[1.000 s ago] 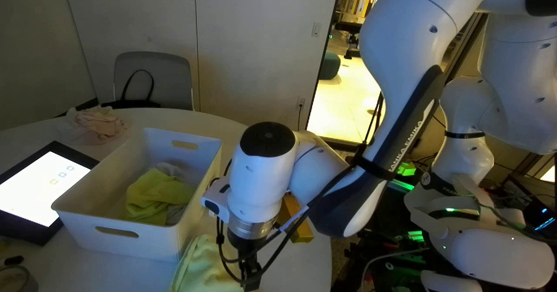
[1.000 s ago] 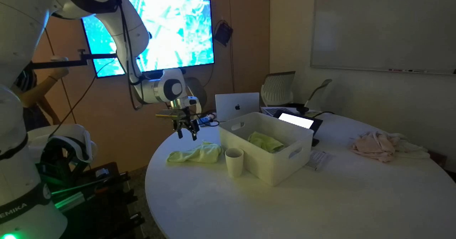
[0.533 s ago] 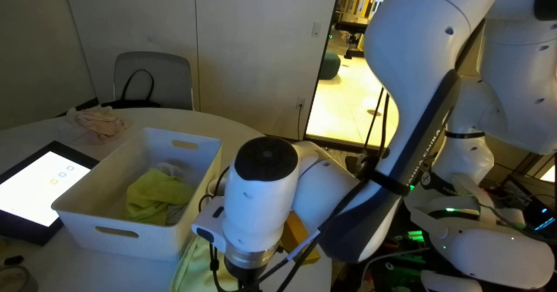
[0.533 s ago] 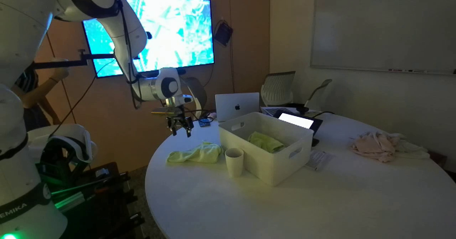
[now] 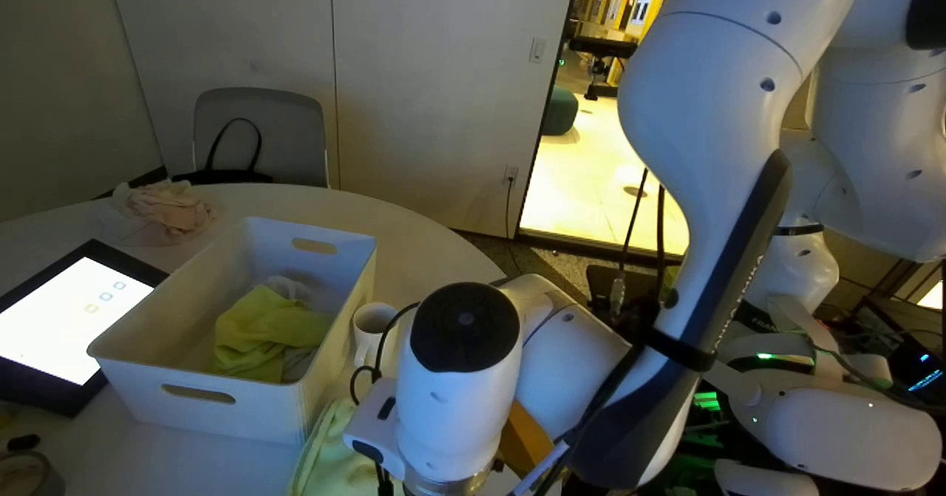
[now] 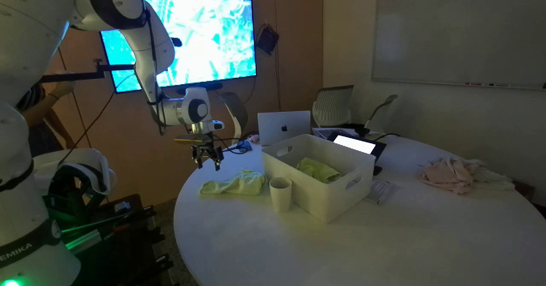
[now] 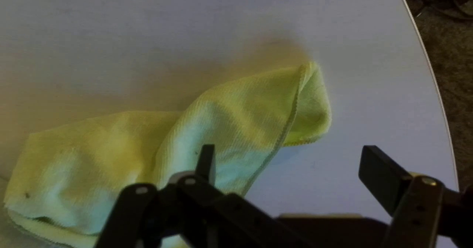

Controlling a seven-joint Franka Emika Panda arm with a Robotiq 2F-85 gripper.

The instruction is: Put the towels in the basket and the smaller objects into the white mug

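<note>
Dimly lit, the pale wall (image 6: 347,64) carried a whiteboard (image 6: 460,30) and a screen (image 6: 213,43) glowed on the brown wall (image 6: 298,56), beyond the white, curve-edged tabletop (image 6: 384,247). On it were the basket (image 6: 313,197), a yellow-green towel (image 6: 316,169) inside, the white mug (image 6: 280,197) just beside, and a second towel (image 6: 236,184) near both; above, the jaws hung spread apart

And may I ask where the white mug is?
In an exterior view, the white mug stands just right of the basket, beyond the yellowish towel outside it.
</note>
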